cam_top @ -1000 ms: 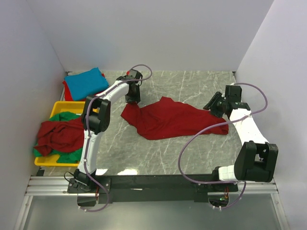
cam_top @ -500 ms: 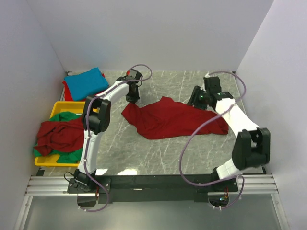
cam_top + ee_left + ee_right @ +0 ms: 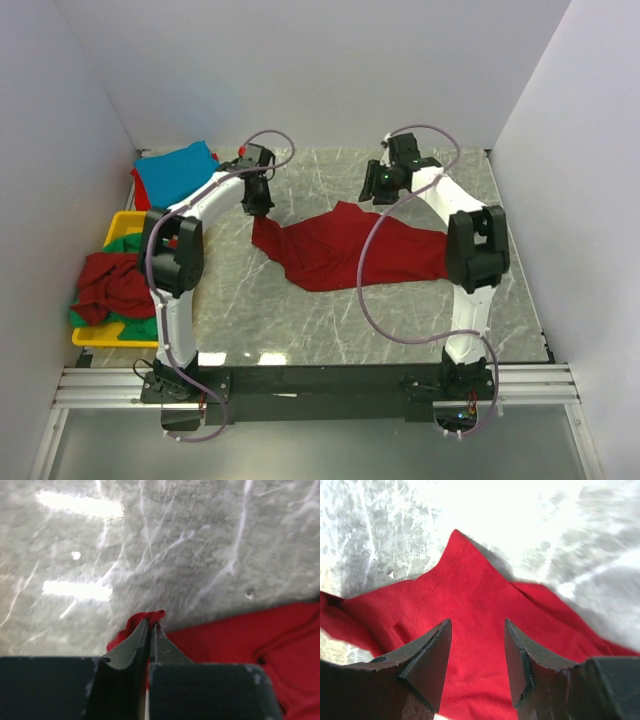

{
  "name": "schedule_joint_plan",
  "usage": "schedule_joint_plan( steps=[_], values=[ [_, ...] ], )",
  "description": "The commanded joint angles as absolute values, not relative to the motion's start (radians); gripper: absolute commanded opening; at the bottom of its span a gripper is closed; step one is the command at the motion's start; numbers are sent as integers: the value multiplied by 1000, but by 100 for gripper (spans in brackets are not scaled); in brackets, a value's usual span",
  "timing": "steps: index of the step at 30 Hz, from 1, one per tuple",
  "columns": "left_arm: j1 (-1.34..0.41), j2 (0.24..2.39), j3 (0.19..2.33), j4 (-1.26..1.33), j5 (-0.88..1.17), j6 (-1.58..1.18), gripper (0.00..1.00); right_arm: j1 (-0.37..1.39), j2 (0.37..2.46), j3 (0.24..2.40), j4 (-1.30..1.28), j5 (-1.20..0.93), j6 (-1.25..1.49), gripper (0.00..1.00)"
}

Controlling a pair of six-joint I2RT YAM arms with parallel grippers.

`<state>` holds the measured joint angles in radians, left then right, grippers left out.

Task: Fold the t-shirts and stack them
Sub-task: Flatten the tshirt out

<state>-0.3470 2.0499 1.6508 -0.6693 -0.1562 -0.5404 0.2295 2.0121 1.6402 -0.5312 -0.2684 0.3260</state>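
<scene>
A dark red t-shirt (image 3: 350,250) lies spread and rumpled on the marble table (image 3: 330,330). My left gripper (image 3: 258,208) is shut on its far left corner; in the left wrist view the gripper (image 3: 152,623) pinches a red fold (image 3: 145,617). My right gripper (image 3: 372,190) is open and empty, hovering above the shirt's far peak; the right wrist view shows the gripper (image 3: 477,625) over red cloth (image 3: 470,610). A turquoise t-shirt (image 3: 178,172) lies folded on a red one at the far left. Another dark red t-shirt (image 3: 110,285) and a green one (image 3: 140,325) lie in the tray.
A yellow plastic tray (image 3: 128,222) stands at the left edge of the table. White walls close the back and both sides. A black rail (image 3: 320,380) runs along the near edge.
My right arm has swung from the table's right side to the far centre, above the shirt's peak. My left gripper has shifted slightly left and up with the shirt corner.
</scene>
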Motion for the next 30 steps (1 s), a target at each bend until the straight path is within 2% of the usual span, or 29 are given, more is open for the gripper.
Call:
schedule_joint_plan(
  steps=[1,5,20,27,29,30],
  values=[
    [-342,1968,1603,-624,-114,-583,5,255,2060,1715,-574,-328,262,54],
    [-336,1959,1595,-637,-104,-591,1,267,2094,1697,-545,-399,245,54],
    [-311,1908,1522,-626,-86,-604,1,302,2151,1643,-549,-453,193,55],
    [-298,1885,1491,-609,-75,-606,1,327,2137,1606,-581,-420,158,45],
    [-293,1882,1482,-601,-71,-609,1,331,2120,1583,-568,-410,155,38],
    [-291,1881,1477,-598,-68,-611,1,333,2115,1568,-568,-410,153,30]
  ],
)
